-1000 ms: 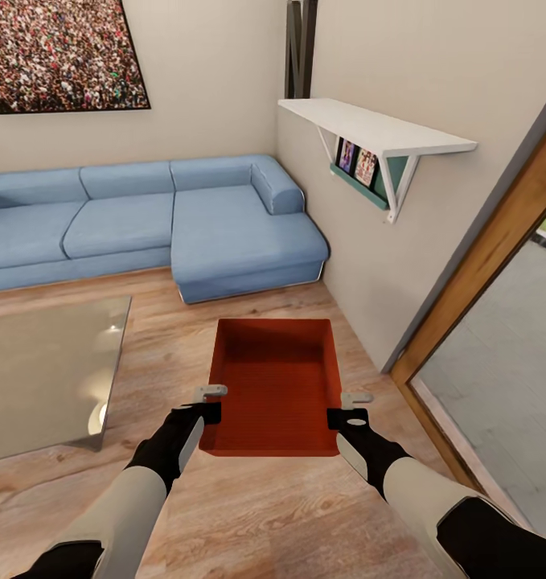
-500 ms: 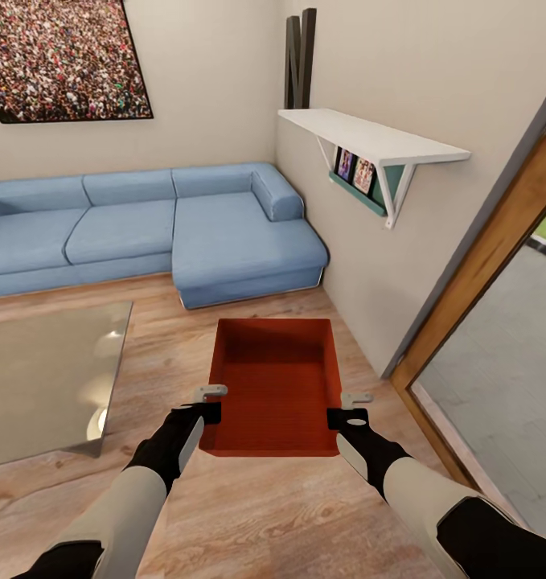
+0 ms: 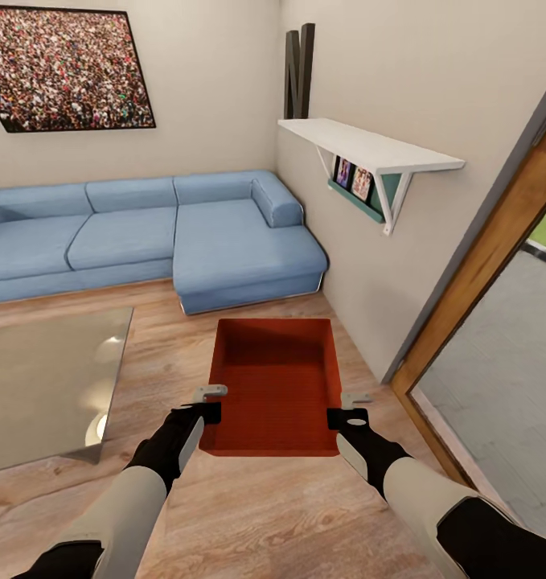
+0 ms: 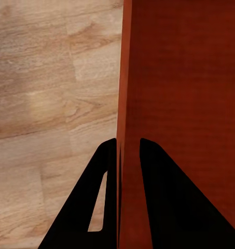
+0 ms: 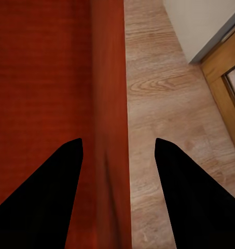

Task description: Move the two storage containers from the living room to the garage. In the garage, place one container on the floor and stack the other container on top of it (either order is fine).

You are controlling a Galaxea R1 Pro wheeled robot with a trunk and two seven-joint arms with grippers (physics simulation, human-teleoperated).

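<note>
One orange-red open-topped storage container point(image 3: 277, 378) hangs in front of me above the light wood planks of the living room, empty inside. My left gripper point(image 3: 208, 402) is at its left wall near the near corner. In the left wrist view its fingers point(image 4: 128, 142) stand a little apart astride that wall point(image 4: 184, 104), with a gap on the inner side. My right gripper point(image 3: 350, 408) is at the right wall. In the right wrist view its fingers point(image 5: 117, 141) stand wide apart astride the wall point(image 5: 109, 78), with a gap showing on each side.
A blue sectional sofa point(image 3: 144, 233) fills the far left corner. A glass coffee table point(image 3: 39, 378) stands at the left. A white wall shelf point(image 3: 369, 145) juts out at the right, beside a wood door frame point(image 3: 482, 257) that opens onto grey paving point(image 3: 506, 378).
The sofa, shelf and wall picture have slid slightly down in the head view, so the camera has moved. The container and both grippers keep the same place in view.
</note>
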